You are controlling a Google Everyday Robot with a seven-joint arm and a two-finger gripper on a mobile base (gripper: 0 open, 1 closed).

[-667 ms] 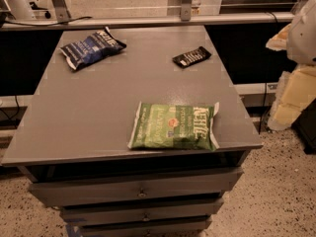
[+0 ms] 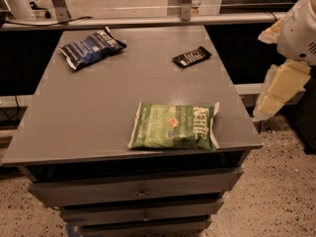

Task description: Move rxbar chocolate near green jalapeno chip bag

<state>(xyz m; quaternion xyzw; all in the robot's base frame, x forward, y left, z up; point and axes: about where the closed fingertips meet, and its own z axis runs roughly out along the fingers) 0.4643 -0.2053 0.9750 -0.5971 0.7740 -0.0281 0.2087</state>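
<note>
Find the rxbar chocolate (image 2: 191, 57) lying flat toward the far right of the grey surface (image 2: 98, 112), well apart from the green jalapeno chip bag (image 2: 173, 126), which is flat near the front edge. Note a dark blue chip bag (image 2: 92, 47) at the far left corner. Look past the right edge for the gripper (image 2: 279, 88), hanging below the white arm (image 2: 298, 28), touching nothing, wide open.

Dim, warm light; the pincer (image 2: 277, 92) glows pale at right.
</note>
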